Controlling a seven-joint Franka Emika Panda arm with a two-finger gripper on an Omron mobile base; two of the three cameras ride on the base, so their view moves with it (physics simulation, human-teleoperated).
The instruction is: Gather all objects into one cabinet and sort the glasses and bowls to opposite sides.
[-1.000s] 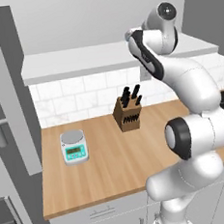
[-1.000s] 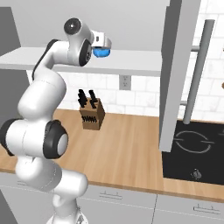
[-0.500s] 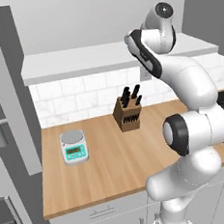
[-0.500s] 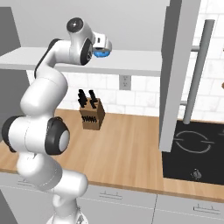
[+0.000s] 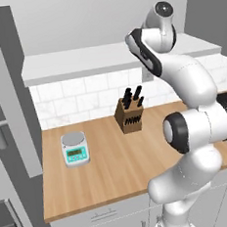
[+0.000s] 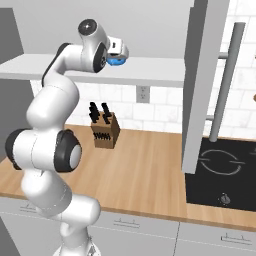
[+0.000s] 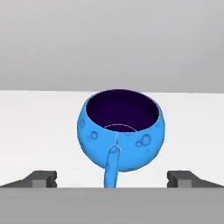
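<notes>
A bright blue bowl (image 7: 121,133) with pitted sides and a dark purple inside on a white shelf (image 7: 39,127).

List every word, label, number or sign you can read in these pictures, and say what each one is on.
None can be read.
Kitchen scale: its front has a pale display strip and small buttons, too small and blurred to read.
Cooktop: circular burner rings and a small knob, no lettering.
Blue bowl: round bubble marks on its side, no text.
Knife block: no label visible.
</notes>
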